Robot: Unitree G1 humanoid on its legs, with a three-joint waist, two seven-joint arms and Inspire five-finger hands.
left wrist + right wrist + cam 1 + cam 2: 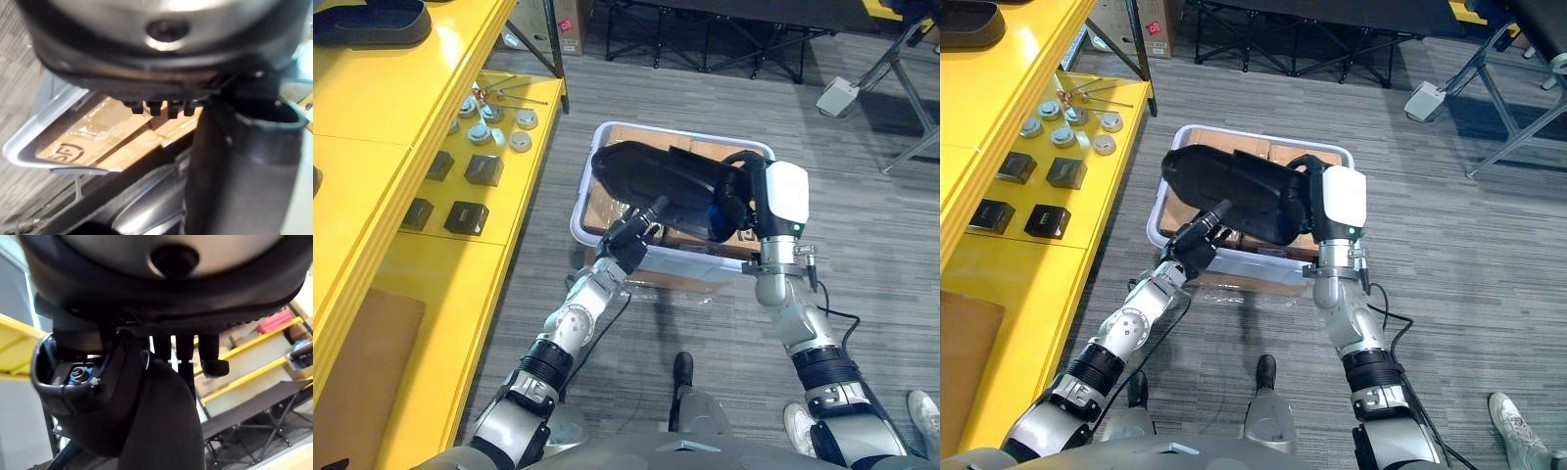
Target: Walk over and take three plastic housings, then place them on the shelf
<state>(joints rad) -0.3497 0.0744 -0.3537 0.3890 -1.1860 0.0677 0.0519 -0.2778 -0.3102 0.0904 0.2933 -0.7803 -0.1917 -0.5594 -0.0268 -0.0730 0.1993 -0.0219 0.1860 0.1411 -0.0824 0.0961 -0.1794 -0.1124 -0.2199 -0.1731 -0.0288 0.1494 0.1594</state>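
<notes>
over the grey bin [685,131], the right hand [724,211] is clamping one end of a black plastic housing [646,176]. the left hand [628,240] is open at its near side. what looks like a second housing [367,22] is lying on the yellow shelf [372,88], so this one is awaiting delivery.

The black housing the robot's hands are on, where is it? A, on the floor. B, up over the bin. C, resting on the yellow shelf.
B: the black housing hangs above the bin, right hand clasping one end, left hand against its near side.
</notes>
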